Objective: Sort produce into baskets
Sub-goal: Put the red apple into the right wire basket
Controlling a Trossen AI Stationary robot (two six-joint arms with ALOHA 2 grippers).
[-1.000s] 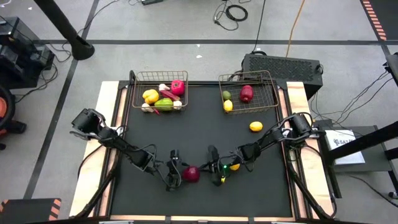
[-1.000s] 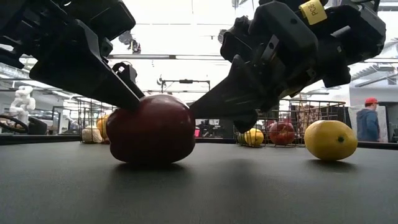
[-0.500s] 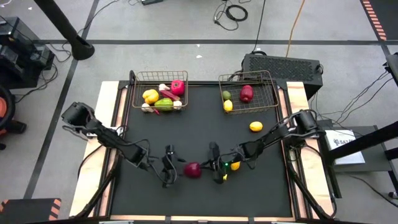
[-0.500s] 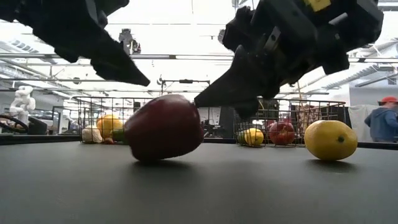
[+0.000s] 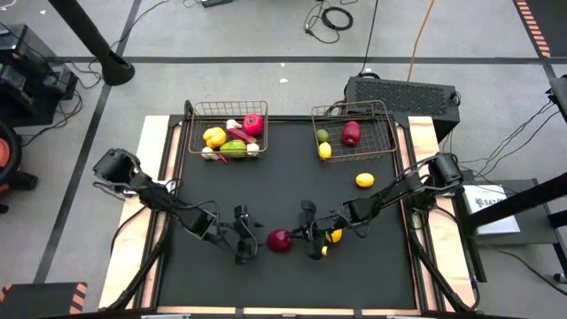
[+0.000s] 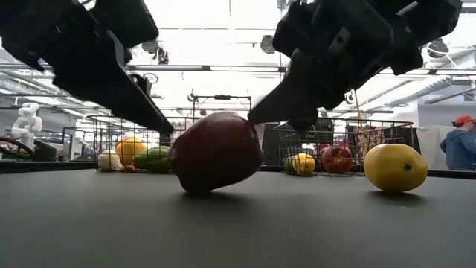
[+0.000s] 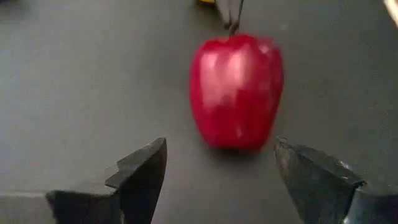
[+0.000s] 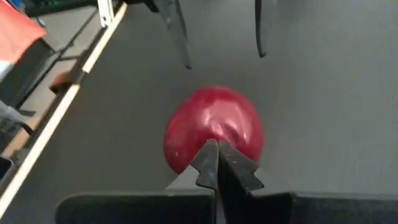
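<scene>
A dark red apple [image 5: 280, 239] lies tilted on the black mat [image 5: 283, 283], near the table's front edge, between my two grippers. My left gripper [image 5: 248, 237] stands open on the apple's left. Its fingers [image 7: 146, 168] stop short of the fruit [image 7: 236, 90]. My right gripper [image 5: 298, 237] is shut and comes from the right, tips at the apple's top [image 6: 245, 123]. Two bronze wire baskets stand at the far edge. The left basket [image 5: 197, 115] holds several pieces of produce, the right basket [image 5: 376, 111] three. My right gripper meets the apple's upper right side [image 6: 250, 125] with its shut fingertips [image 8: 208, 155]. It slants down from the table's right. The apple rests on the mat, leaning over toward the right.
A yellow lemon [image 5: 364, 180] lies loose on the mat before the right basket. Another yellow piece [image 5: 334, 236] sits under my right arm. In the low view a person in a red cap [image 6: 457, 145] stands beyond the table.
The apple has tipped over and shifted a little toward the table's right. My left gripper's finger, which lay against the apple's left side, has come off it, still open. My right gripper has risen slightly, staying shut at the apple's top.
</scene>
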